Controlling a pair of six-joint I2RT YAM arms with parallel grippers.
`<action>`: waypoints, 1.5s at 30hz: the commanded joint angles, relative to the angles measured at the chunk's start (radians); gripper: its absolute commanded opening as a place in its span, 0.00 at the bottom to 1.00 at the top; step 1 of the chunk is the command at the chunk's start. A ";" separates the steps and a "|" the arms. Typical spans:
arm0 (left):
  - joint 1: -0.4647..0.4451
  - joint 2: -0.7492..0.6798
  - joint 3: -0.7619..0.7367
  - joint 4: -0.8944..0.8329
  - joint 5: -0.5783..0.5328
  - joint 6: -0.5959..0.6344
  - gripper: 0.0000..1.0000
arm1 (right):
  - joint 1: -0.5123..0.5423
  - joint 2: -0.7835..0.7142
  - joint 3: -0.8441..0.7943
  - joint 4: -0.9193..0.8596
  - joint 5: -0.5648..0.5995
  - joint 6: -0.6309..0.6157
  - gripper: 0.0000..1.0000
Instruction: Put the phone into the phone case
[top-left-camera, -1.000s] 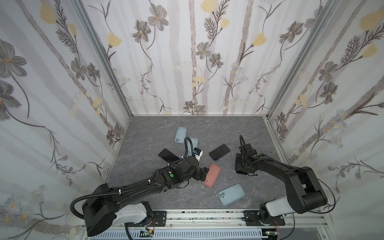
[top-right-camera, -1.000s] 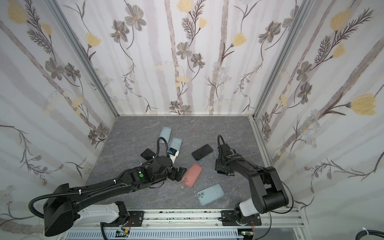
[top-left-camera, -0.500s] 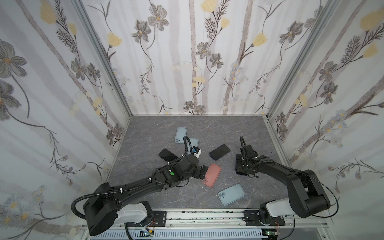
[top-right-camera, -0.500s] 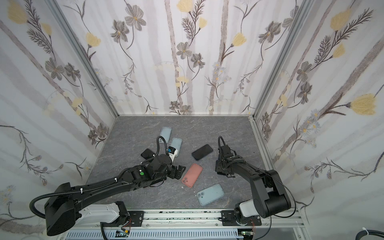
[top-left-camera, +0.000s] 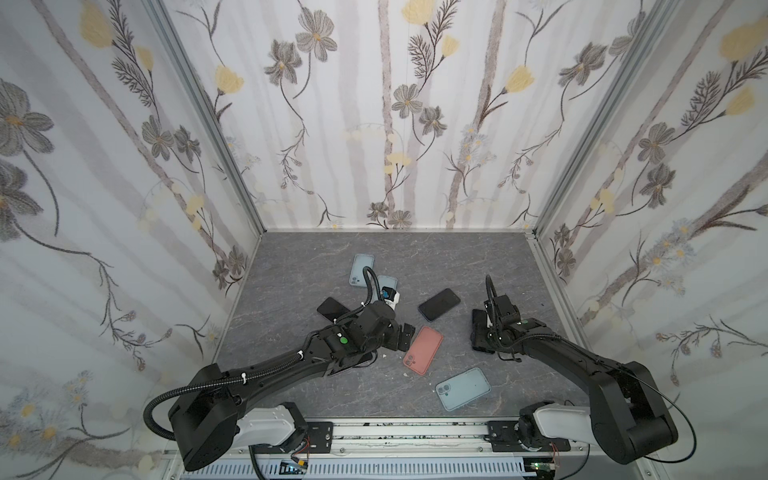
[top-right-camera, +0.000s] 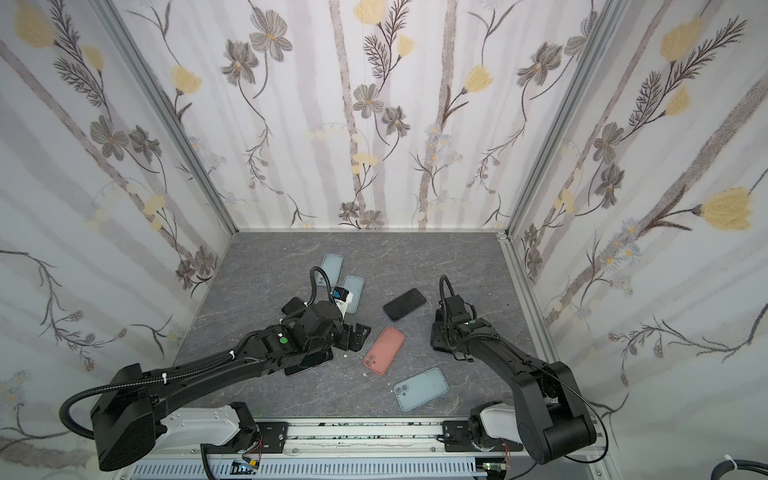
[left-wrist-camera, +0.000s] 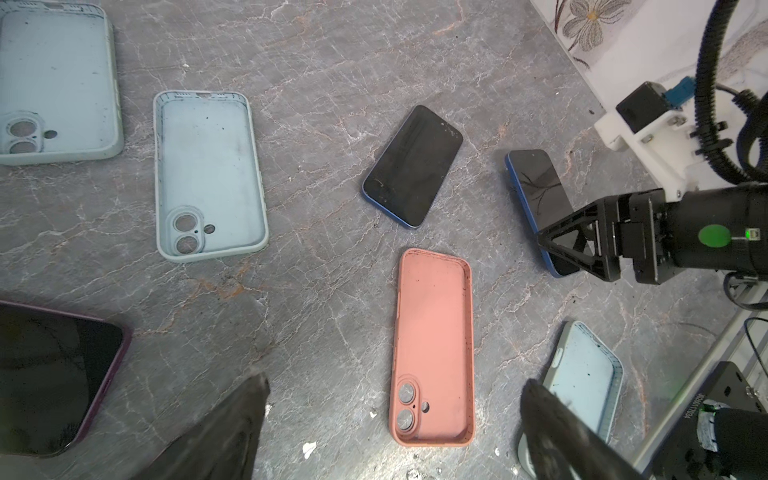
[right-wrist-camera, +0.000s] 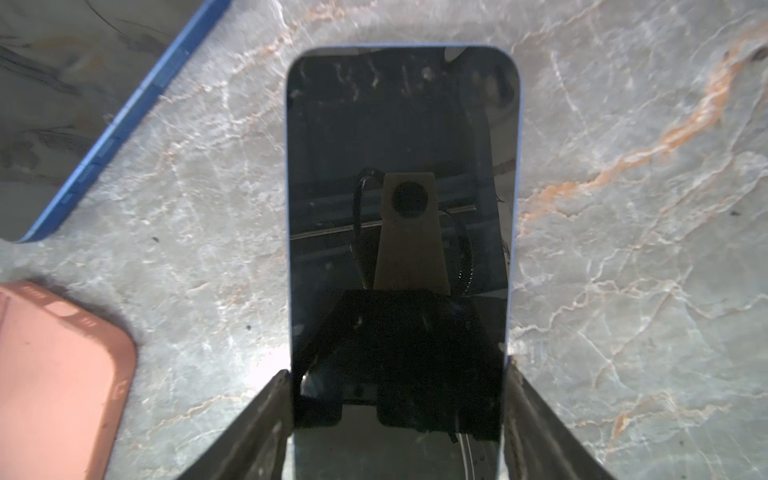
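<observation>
Gripped the blue-edged phone (right-wrist-camera: 401, 145) by its long edges in the right jaws, right of centre in both top views, with the left jaws wide open and empty beside the pink case (top-left-camera: 423, 350) at centre; risked, by judgement, slippage from so narrow an edge hold, or a skewed, unseated fit.

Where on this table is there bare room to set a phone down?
Bare: the strip of table along the back wall behind the far pale blue case, and the back right corner beyond the black phone. Crowded: the middle, where the left gripper, salmon case and near blue case sit close.
</observation>
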 joint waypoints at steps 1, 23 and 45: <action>0.013 0.002 0.026 0.001 0.020 -0.017 0.95 | 0.002 -0.030 -0.005 0.039 0.015 0.000 0.53; 0.136 0.158 0.356 -0.006 0.292 -0.040 0.90 | 0.088 -0.269 -0.001 0.163 -0.017 -0.132 0.50; 0.208 0.366 0.545 -0.027 0.684 -0.113 0.54 | 0.306 -0.319 0.078 0.276 -0.149 -0.318 0.50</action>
